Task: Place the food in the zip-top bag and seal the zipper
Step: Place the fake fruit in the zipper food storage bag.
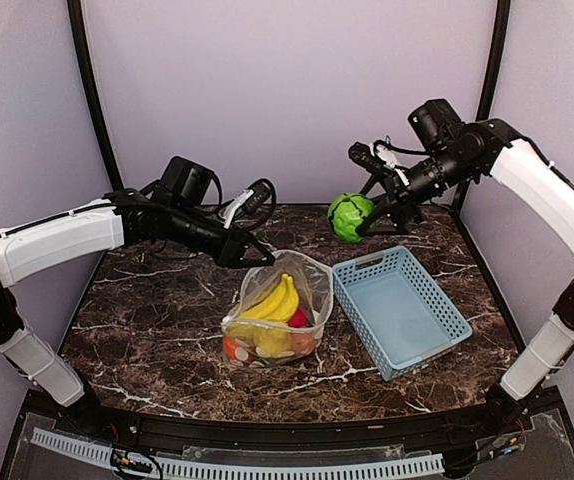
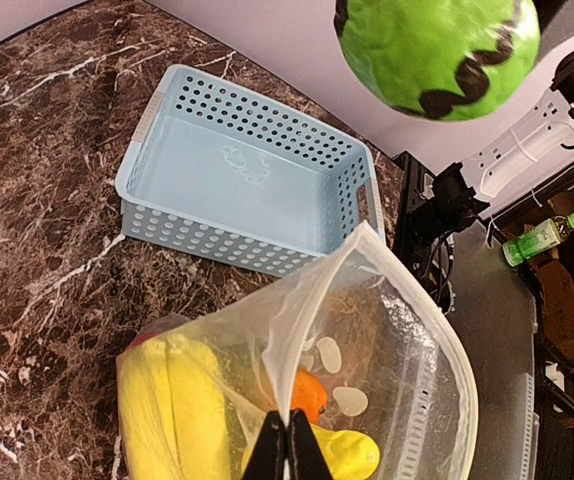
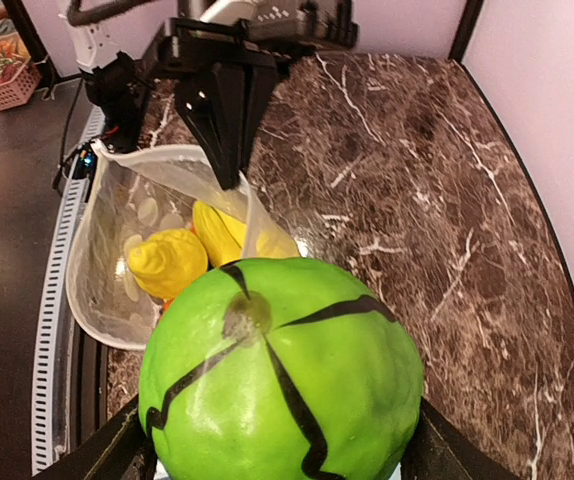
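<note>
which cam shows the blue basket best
The left wrist view: the basket sits close, floor and holed walls sharp. The top external view shows it whole but smaller. The right wrist view misses it; the green ball fills its foreground.

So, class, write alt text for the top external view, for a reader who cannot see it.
The right gripper holds a green ball above a dark marble table while the left gripper pinches the rim of an open zip-top bag holding bananas and other toy food. A light-blue basket sits empty beside it.
</note>
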{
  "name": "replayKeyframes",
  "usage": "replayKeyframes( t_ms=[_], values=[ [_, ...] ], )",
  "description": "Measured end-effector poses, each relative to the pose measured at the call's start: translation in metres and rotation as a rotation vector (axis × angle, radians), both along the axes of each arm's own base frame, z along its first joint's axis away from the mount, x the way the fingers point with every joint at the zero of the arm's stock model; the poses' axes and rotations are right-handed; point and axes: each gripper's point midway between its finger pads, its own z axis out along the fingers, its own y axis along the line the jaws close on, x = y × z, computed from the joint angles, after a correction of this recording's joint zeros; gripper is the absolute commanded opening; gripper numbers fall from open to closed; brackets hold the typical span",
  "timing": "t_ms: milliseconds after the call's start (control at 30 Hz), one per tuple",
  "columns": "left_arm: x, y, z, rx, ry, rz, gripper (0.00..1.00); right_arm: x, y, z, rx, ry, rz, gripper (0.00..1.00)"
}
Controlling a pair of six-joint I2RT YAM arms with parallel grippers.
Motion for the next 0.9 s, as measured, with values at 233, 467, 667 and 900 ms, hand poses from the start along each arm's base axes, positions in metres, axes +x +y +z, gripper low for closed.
replayKeyframes(
  t_ms=[233,467,667,900],
  values=[
    [-0.001,-0.002,0.007,-0.022,-0.017,-0.007,0.01,-0.03,0.042,0.01,0.016,0.021,0.156,0.63],
    [0.0,-0.002,0.006,-0.018,-0.02,-0.004,0.01,-0.061,0.077,-0.018,-0.068,0.049,0.28,0.63],
    [0.001,-0.001,0.005,-0.012,-0.029,-0.002,0.01,-0.07,0.086,-0.048,-0.184,0.013,0.307,0.62],
    [0.001,-0.001,0.004,-0.007,-0.029,-0.001,0.01,-0.06,0.08,-0.07,-0.283,-0.035,0.266,0.62]
  ],
)
